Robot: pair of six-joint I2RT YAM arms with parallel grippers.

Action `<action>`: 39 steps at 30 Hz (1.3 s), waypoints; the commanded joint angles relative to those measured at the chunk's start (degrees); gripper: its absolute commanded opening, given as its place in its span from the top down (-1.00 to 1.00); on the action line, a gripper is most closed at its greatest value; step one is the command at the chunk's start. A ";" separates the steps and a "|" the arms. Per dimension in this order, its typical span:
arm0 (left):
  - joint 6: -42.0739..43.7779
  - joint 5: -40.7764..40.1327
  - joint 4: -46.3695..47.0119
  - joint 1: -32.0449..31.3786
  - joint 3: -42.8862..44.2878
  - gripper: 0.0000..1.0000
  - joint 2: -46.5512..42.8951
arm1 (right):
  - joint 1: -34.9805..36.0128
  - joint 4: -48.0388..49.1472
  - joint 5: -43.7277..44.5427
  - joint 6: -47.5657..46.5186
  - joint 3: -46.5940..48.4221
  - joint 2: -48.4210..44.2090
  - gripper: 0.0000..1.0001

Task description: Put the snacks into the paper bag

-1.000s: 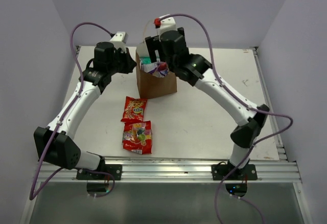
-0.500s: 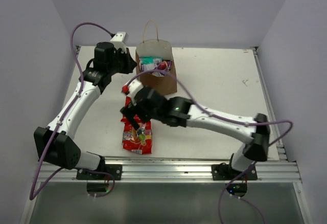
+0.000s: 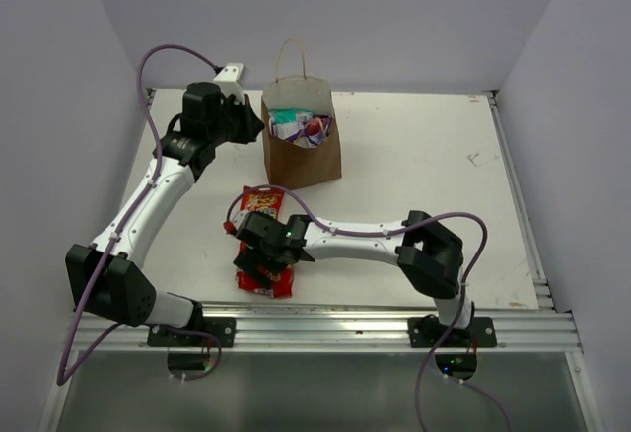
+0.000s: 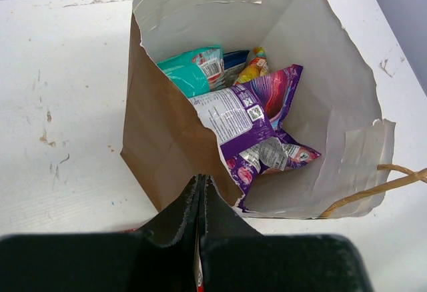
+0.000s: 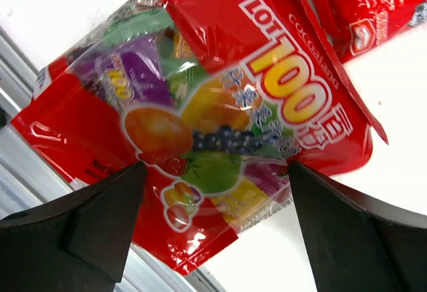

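Scuffed tabletop [image 4: 60, 105], glossy red packet [image 5: 220, 125]

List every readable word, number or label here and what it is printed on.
"LOT 100": large, on the red fruit-candy packet.
"COCOALAND": small, above that, on the same packet.
Other red packet: yellow lettering cut off, unreadable.
Purple packet in the paper bag: fine print too small to read.

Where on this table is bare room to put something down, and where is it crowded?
Free: the wide table patch between the paper bag and the right rail. Crowded: front left, where the open right gripper hovers at the two red packets.
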 commanded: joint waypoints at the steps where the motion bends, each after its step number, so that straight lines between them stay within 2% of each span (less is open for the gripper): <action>1: 0.50 0.62 0.61 0.41 -0.09 1.00 -1.85 | -0.51 0.14 -2.32 -1.81 0.31 4.38 -0.86; 5: 0.58 0.45 0.61 0.41 -0.09 1.00 -2.37 | -0.78 -0.74 -3.20 -3.39 0.40 8.86 -0.79; 6: 0.58 0.36 0.52 0.50 -0.09 1.00 -2.37 | -0.78 -1.17 -2.94 -3.65 0.23 10.00 -0.68; 7: 0.67 0.27 0.52 0.41 -0.09 1.00 -2.55 | -0.86 -1.44 -2.68 -3.83 -0.12 10.19 -0.38; 8: 0.67 0.18 0.52 0.41 -0.09 1.00 -2.64 | -0.78 -1.44 -2.41 -3.31 -1.61 10.10 0.30; 9: 0.76 0.18 0.43 0.41 0.00 1.00 -2.72 | -0.78 -1.35 -2.50 -3.13 -2.84 9.23 0.75; 10: 0.76 0.10 0.43 0.50 0.00 1.00 -2.72 | -0.78 -1.44 -1.54 -2.35 -3.98 8.35 1.00; 12: 0.85 0.10 0.43 0.50 0.08 1.00 -2.72 | -0.78 -1.35 2.30 -0.94 -6.89 4.93 1.00; 14: 0.76 0.27 0.61 0.50 0.17 1.00 -2.55 | -1.13 -3.62 5.48 0.12 -5.59 -1.13 1.00; 15: 0.67 0.45 0.61 0.50 0.26 1.00 -2.64 | -1.13 -8.51 8.98 0.21 -3.49 -2.89 1.00; 17: 0.67 0.53 0.78 0.41 0.35 1.00 -2.64 | -1.13 -14.68 12.51 0.73 7.12 -8.34 1.00; 18: 0.67 0.45 0.70 0.50 0.35 1.00 -2.64 | -1.13 -21.06 15.40 0.83 12.04 -9.75 1.00; 19: 0.76 0.45 0.70 0.50 0.35 1.00 -2.72 | -1.13 -24.09 17.00 0.74 17.57 -10.63 1.00; 20: 0.76 0.27 0.61 0.50 0.26 1.00 -2.90 | -1.21 -27.08 18.41 -0.22 30.24 -10.56 1.00; 22: 0.76 0.18 0.61 0.50 0.08 1.00 -2.99 | -1.39 -37.44 23.05 -1.63 46.02 -7.93 1.00; 23: 0.76 0.18 0.61 0.50 0.08 1.00 -2.99 | -1.56 -40.70 24.12 -3.72 63.16 -3.22 1.00; 24: 0.76 0.18 0.61 0.50 0.17 1.00 -2.99 | -2.09 -44.30 25.79 -4.87 70.38 -1.61 1.00; 25: 0.76 0.18 0.70 0.50 0.26 1.00 -2.99 | -2.62 -43.64 28.15 -5.84 73.67 -1.42 1.00; 26: 0.93 0.10 0.61 0.50 0.35 1.00 -2.99 | -3.32 -41.02 28.96 -7.68 70.05 -5.50 1.00; 27: 1.02 0.01 0.43 0.50 0.61 1.00 -2.90 | -4.72 -31.77 30.18 -8.74 64.44 -9.29 1.00; 28: 1.11 -0.08 0.35 0.50 0.70 1.00 -2.99 | -5.34 -25.93 31.76 -10.06 51.94 -12.54 1.00; 29: 1.20 -0.25 0.08 0.50 0.70 1.00 -2.99 | -7.35 -20.05 33.61 -12.33 46.86 -15.36 1.00; 30: 1.20 -0.34 0.08 0.50 0.70 1.00 -2.99 | -9.02 -10.16 33.89 -12.44 42.98 -19.48 1.00; 31: 1.11 -0.17 0.08 0.50 0.70 1.00 -3.08 | -11.04 -6.14 33.45 -12.45 38.07 -20.39 1.00; 33: 1.02 -0.08 -0.01 0.50 0.87 1.00 -3.08 | -16.75 1.76 30.91 -14.81 36.61 -19.53 1.00; 35: 0.85 0.01 -0.27 0.50 1.31 1.00 -2.81 | -20.44 4.26 29.41 -16.13 39.40 -16.55 1.00; 39: -0.03 0.71 -0.10 0.50 3.24 1.00 -2.64 | -23.01 6.99 26.78 -19.65 47.23 -7.85 1.00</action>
